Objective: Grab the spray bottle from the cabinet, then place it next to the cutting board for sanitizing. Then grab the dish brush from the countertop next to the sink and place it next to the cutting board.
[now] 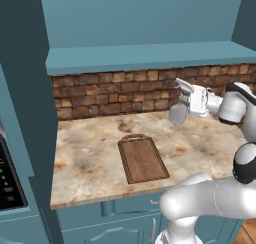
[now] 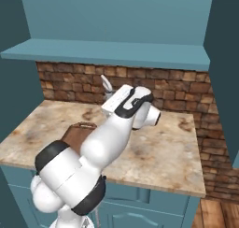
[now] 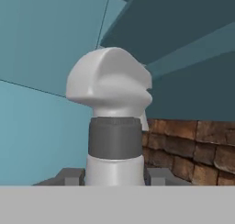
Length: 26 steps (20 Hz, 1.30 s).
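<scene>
My gripper (image 1: 187,102) is shut on the pale grey-white spray bottle (image 1: 178,113), holding it in the air above the marbled counter, right of and behind the cutting board (image 1: 142,159). The bottle hangs tilted, its trigger nozzle (image 1: 183,84) up and its body lower left. In the hand view the bottle's rounded head (image 3: 110,83) and grey collar rise between my fingertips (image 3: 69,176). In the right base view the nozzle (image 2: 107,85) pokes out behind my arm, which covers most of the dark brown board (image 2: 74,130). The teal cabinet shelf (image 1: 145,55) runs above. The dish brush and sink are out of view.
A brick backsplash (image 1: 110,95) backs the marbled counter (image 1: 85,158). A dark appliance panel (image 1: 7,180) sits at far left beside a tall teal wall (image 1: 25,103). The counter ends at the right (image 2: 198,175) near a brick wall and a wooden floor.
</scene>
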Tool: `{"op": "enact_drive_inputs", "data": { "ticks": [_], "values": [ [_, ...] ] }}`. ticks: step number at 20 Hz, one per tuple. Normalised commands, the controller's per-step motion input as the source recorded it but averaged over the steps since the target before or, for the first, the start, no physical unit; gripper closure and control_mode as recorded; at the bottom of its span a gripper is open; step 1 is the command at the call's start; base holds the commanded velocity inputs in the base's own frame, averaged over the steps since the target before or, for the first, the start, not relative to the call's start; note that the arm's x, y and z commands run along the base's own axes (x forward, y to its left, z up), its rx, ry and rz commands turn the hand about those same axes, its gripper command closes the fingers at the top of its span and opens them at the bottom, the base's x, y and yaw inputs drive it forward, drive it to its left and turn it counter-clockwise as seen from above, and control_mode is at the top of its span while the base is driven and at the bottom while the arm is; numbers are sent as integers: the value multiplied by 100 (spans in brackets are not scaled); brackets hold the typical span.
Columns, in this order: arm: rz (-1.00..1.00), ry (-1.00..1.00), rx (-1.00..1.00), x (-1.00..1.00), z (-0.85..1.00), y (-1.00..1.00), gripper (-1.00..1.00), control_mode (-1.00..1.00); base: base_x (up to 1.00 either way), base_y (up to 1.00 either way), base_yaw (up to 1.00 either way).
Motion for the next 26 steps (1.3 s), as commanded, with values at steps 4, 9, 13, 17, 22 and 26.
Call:
{"op": "enact_drive_inputs", "data": {
  "ticks": [4, 9, 13, 17, 22, 26],
  "values": [
    [0, 1, -7, 19, -51, 0, 100, -100, 0, 0, 0],
    [2, 3, -1, 24, -47, 0, 100, -100, 0, 0, 0],
    [5, 8, 0, 22, -57, 0, 100, -100, 0, 0, 0],
    [4, 7, 0, 18, -58, 0, 100, -100, 0, 0, 0],
    [4, 4, 0, 13, -52, 0, 100, -100, 0, 0, 0],
    [3, 5, 0, 8, -46, 0, 100, -100, 0, 0, 0]
  ]
}}
